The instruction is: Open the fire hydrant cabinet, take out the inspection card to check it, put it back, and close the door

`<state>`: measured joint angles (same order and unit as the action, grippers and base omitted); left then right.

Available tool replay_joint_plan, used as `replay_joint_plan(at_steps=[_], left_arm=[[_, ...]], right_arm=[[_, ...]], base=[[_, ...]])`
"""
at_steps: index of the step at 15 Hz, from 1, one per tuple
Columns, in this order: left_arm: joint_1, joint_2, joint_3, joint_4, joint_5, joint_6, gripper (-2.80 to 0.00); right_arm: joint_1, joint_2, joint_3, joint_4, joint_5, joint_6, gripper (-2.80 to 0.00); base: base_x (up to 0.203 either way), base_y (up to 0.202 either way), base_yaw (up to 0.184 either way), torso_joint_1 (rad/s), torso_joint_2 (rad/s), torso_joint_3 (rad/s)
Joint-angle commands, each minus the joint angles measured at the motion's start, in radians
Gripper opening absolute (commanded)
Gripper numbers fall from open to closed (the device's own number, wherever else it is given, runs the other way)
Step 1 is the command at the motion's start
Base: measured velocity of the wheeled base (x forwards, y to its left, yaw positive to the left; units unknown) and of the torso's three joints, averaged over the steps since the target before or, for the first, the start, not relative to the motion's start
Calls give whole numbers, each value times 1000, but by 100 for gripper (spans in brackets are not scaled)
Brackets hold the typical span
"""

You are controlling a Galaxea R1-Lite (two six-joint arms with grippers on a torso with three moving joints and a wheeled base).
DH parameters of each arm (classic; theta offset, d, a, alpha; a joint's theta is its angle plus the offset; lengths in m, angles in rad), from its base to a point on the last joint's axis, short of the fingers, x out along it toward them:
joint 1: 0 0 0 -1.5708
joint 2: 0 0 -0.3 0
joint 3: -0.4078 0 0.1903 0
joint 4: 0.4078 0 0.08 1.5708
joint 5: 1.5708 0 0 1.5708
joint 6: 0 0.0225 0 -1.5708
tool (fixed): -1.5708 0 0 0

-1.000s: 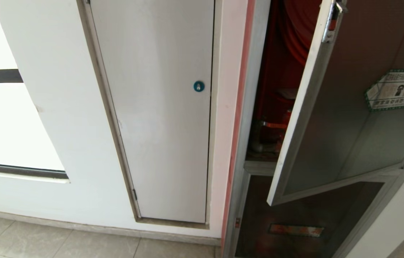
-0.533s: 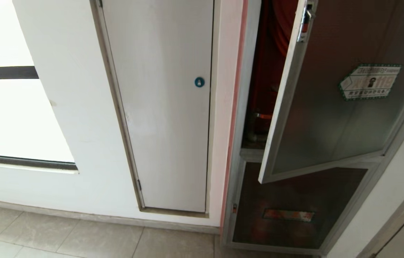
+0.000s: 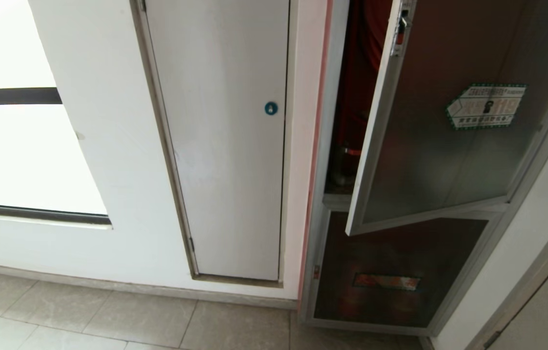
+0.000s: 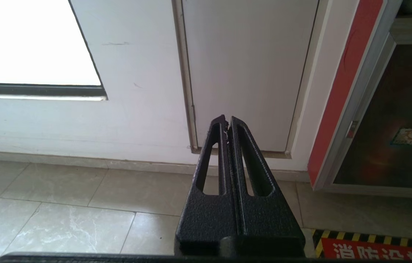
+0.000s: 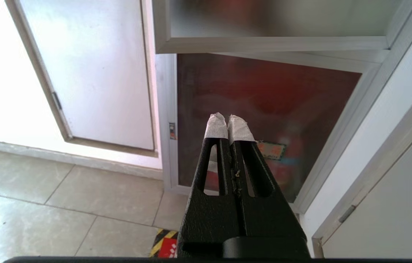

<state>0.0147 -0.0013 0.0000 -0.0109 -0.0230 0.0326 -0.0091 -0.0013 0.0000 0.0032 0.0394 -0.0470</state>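
Between the earlier head views and this one the whole scene shrinks a little, so we read it as the camera moving, not the fixtures. Largest first: the fire hydrant cabinet fills the right of the head view, set in the wall beside a plain white door with a round blue lock. Its door, dark glass in a silver frame, stands ajar, the free edge swung outward and a red-lined gap showing behind it. A green-edged sticker sits on the glass, and a small latch at the upper free edge. We see no inspection card. The left gripper and right gripper both hang low over the floor tiles, jaws pressed together, holding nothing. We judge the main risk to be the jutting door edge: a driving base or rising arm may strike it and slam or overswing it.
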Motion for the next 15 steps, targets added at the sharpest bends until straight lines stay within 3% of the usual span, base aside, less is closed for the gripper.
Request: replay_joint_plan(at_steps=[1, 15], left_arm=[[0, 0, 6, 0, 0, 0, -280], [0, 1, 6, 0, 0, 0, -280]], right_arm=[[0, 0, 2, 0, 1, -1, -280], [0, 0, 0, 0, 1, -1, -280]], base=[[0, 0, 0, 0, 0, 0], [0, 0, 0, 0, 0, 0]])
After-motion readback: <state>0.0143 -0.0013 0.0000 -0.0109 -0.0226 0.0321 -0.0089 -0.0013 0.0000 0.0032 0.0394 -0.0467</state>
